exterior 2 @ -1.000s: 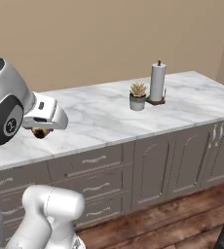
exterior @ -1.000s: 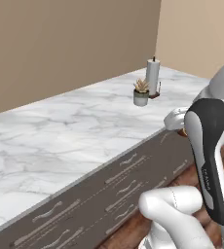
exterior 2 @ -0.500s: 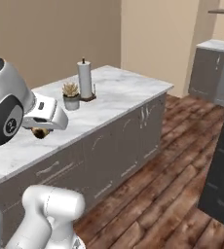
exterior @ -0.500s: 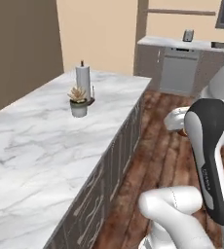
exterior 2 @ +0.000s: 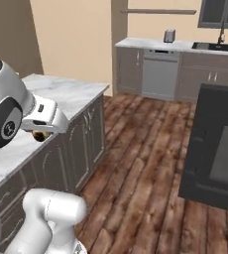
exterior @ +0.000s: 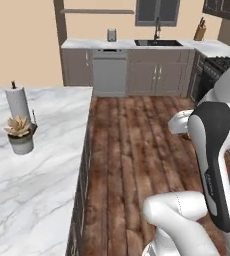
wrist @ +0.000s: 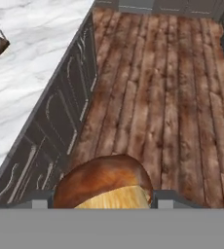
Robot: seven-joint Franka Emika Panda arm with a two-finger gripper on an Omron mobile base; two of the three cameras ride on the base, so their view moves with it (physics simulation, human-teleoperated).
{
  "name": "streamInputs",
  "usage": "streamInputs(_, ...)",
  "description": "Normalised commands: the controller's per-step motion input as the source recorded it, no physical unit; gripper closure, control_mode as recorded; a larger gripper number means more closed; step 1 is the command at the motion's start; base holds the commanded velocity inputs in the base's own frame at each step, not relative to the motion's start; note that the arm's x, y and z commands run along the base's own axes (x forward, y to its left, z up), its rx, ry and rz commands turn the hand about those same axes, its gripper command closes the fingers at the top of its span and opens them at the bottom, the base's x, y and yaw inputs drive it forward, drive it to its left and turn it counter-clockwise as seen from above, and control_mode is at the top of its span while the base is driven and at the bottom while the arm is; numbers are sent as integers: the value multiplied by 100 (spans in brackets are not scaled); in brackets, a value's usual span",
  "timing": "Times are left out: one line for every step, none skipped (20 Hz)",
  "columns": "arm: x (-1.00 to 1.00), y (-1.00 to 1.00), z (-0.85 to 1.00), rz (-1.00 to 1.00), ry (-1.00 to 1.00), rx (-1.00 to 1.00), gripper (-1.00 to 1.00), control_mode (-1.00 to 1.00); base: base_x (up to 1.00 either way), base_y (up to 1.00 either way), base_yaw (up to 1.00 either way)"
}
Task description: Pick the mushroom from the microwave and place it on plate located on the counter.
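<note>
Mushroom [wrist: 104,187]: brown cap, pale underside, sitting between the finger tips of the gripper [wrist: 102,199], which is holding it from both sides, above the wood floor [wrist: 167,97] just off the counter [wrist: 31,92] edge.

Counter: white marble over grey drawer fronts, carrying a potted succulent [exterior: 19,134] and, just behind it, a paper towel roll [exterior: 18,102].

Farther off: a dark oven front [exterior 2: 217,149] standing right of the floor; a sink run [exterior: 159,44] lining the far wall.

Arm: folding back on itself, hand [exterior 2: 44,116] jutting over the wood floor, the mushroom showing dark beneath it.
</note>
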Motion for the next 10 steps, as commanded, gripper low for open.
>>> streamInputs(0, 0, 0, 0, 0, 0, 100, 100, 64, 11, -49)
streamInputs(0, 0, 0, 0, 0, 0, 100, 100, 70, 13, -43)
streamInputs(0, 0, 0, 0, 0, 0, 100, 100, 77, 14, -34)
streamInputs(0, 0, 0, 0, 0, 0, 100, 100, 84, 15, -27)
streamInputs(0, 0, 0, 0, 0, 0, 100, 100, 96, 1, -16)
streamInputs(0, 0, 0, 0, 0, 0, 100, 100, 100, 0, -11)
streamInputs(0, 0, 0, 0, 0, 0, 100, 100, 100, 0, -10)
streamInputs(0, 0, 0, 0, 0, 0, 100, 100, 100, 0, -9)
streamInputs(0, 0, 0, 0, 0, 0, 100, 100, 100, 3, -9)
streamInputs(0, 0, 0, 0, 0, 0, 100, 100, 100, 12, -9)
